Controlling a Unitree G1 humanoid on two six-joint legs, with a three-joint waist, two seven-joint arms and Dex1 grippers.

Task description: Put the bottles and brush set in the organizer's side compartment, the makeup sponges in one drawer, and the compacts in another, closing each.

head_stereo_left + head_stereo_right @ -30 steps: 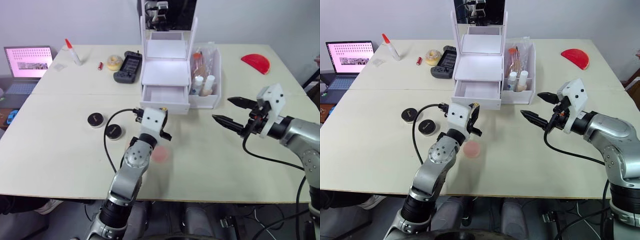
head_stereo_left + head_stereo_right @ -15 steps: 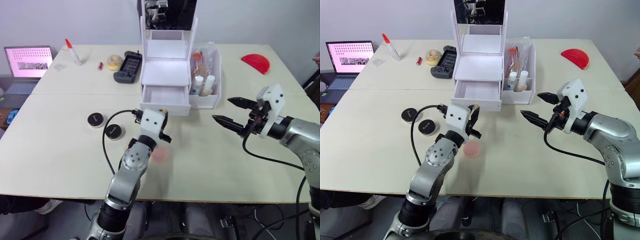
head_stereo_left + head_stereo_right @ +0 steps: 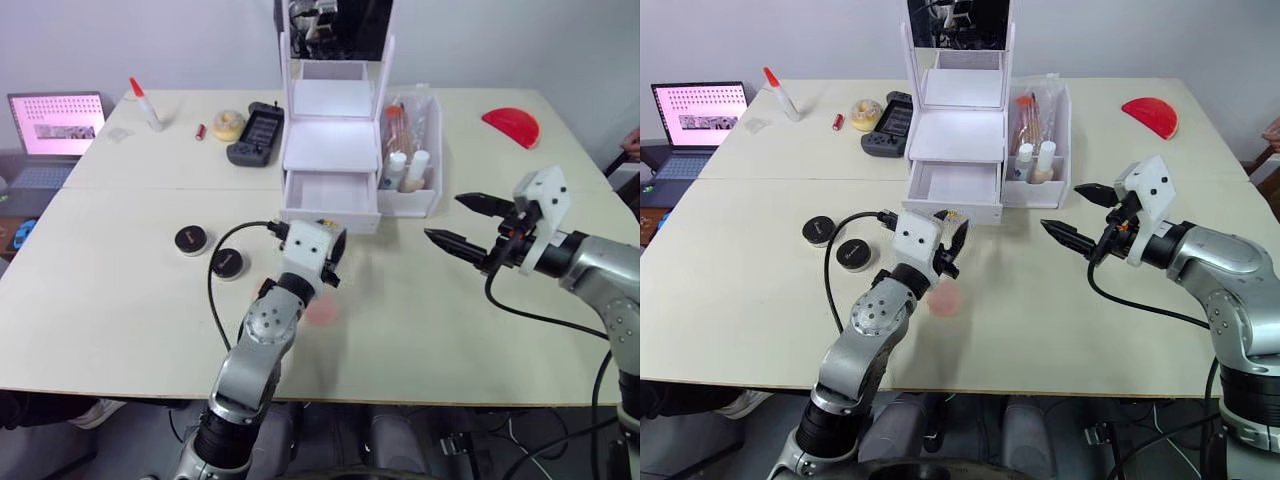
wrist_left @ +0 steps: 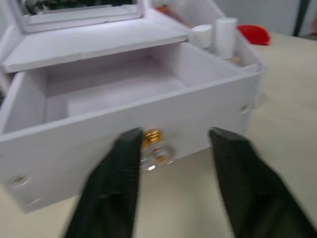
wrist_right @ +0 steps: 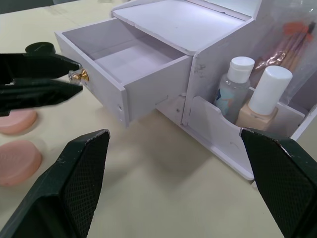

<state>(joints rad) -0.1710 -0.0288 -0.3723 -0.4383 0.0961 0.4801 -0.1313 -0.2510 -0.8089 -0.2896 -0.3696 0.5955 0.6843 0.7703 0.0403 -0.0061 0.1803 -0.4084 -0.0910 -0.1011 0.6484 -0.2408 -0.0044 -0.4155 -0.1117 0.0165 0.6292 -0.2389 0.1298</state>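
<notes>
The white organizer (image 3: 332,140) stands at mid-table with its lower drawer (image 3: 330,192) pulled out and empty. Just in front of the drawer, my left gripper (image 4: 176,136) is open, its fingers (image 4: 121,168) on either side of the gold knob (image 4: 151,137) without touching it. Two bottles (image 5: 233,89) and the brush set (image 3: 400,115) stand in the side compartment (image 3: 428,195). Two pink makeup sponges (image 5: 17,161) lie on the table under the left wrist. Two black compacts (image 3: 192,239) (image 3: 228,263) lie to the left. My right gripper (image 3: 443,218) hovers wide open to the right of the organizer, holding nothing.
At the back left are a laptop (image 3: 55,125), a glue bottle (image 3: 146,104), a small red item (image 3: 201,131), a yellow ring (image 3: 229,124) and a black controller (image 3: 257,133). A red object (image 3: 512,125) lies at the back right.
My left gripper's fingers have spread apart at the drawer knob. The drawer is still pulled out, and the right arm has not moved.
</notes>
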